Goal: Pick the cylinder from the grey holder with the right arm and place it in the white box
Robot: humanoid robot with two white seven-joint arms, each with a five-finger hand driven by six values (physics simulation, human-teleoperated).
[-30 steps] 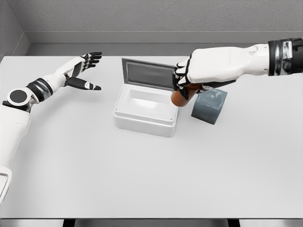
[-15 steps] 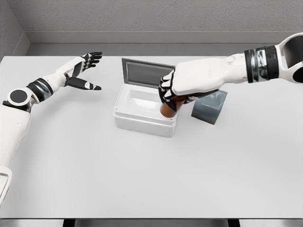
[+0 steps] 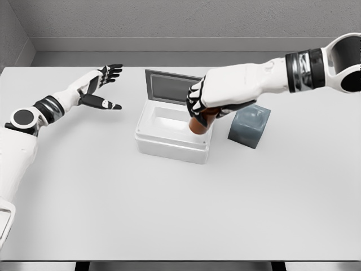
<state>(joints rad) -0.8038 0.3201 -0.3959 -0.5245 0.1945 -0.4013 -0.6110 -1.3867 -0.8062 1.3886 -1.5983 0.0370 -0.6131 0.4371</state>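
The smooth brown cylinder (image 3: pixel 198 125) hangs over the right end of the open white box (image 3: pixel 169 142), clasped in the curled fingers of the right hand (image 3: pixel 210 100). The boxy, rounded grey holder (image 3: pixel 250 127) stands just right of the box. The left hand (image 3: pixel 97 86) hovers with fingers spread above the matte table (image 3: pixel 169 209).

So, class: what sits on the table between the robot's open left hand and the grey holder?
In the head view, the white box with its raised lid lies between the left hand and the grey holder. The right hand holds the cylinder over the box's right side.
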